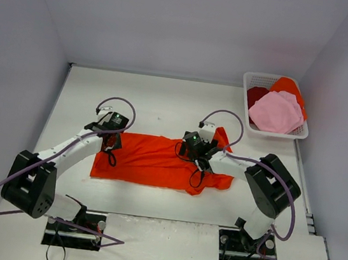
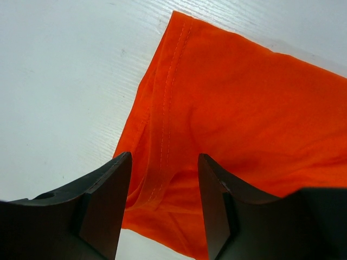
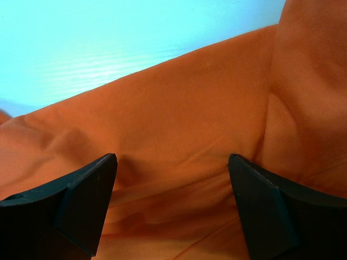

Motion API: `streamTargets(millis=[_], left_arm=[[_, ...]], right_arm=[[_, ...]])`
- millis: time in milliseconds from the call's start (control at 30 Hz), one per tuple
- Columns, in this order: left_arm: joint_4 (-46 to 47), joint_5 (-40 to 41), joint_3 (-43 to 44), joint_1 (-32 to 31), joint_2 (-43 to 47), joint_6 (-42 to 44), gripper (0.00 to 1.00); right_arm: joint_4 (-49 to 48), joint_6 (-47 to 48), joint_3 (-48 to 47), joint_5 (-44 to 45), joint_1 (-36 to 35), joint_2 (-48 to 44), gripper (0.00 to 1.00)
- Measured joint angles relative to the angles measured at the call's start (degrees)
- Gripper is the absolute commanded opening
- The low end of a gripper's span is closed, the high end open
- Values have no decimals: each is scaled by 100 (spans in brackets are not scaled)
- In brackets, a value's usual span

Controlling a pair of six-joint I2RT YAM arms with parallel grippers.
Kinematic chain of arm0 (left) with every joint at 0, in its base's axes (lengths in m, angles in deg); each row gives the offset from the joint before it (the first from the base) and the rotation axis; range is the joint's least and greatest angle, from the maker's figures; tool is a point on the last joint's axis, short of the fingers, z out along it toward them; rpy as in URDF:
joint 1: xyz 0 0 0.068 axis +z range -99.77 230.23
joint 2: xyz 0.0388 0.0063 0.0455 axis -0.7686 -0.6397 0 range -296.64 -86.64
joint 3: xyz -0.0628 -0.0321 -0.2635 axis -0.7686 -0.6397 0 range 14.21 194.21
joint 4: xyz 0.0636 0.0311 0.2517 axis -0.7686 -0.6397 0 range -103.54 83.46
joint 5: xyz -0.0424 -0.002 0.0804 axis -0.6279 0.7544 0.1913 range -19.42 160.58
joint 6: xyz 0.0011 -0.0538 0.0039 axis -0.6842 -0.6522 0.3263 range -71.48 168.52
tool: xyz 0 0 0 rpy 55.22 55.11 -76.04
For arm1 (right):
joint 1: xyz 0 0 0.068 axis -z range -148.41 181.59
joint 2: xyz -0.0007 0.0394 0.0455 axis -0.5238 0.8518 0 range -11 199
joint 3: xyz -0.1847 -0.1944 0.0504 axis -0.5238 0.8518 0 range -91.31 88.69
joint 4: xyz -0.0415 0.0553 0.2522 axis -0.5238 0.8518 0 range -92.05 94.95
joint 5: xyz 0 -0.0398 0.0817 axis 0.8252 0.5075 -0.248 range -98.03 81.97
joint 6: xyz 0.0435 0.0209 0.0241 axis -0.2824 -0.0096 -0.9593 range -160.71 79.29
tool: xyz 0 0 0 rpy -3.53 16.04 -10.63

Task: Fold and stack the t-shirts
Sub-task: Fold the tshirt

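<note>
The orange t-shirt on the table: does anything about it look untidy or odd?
Yes. The orange t-shirt lies unevenly: its right end is bunched and wrinkled, with a flap sticking out toward the back, while its left end lies flat.

Orange t-shirt (image 1: 150, 162) soft matt cloth; table (image 1: 164, 103) white, matt, finely ribbed.

I see a plain, bright orange-red t-shirt (image 1: 157, 163) on the white table (image 1: 165, 100). At the table's far right corner, a white lattice basket (image 1: 261, 76) holds a light pink t-shirt (image 1: 276, 111), a dark red one (image 1: 255, 94) and an orange one (image 1: 290, 87). Purple cables (image 1: 117, 99) loop over white-and-black arms (image 1: 69, 148).
</note>
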Motion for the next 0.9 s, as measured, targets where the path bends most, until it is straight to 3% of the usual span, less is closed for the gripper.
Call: streamTargets(millis=[500,600,733,900], left_arm=[[-52,131,-13,0,-605,-299,46],[-52,149,-13,4,-616,-348,40],[-50,195,-13,15,-616,-396,20],[4,245,-55,79,-621,-417,16]], right_arm=[[17,0,20,4,2,-24,81],[17,0,20,2,2,-24,81],[20,0,20,4,2,-24,81],[26,-2,22,4,2,-31,81]])
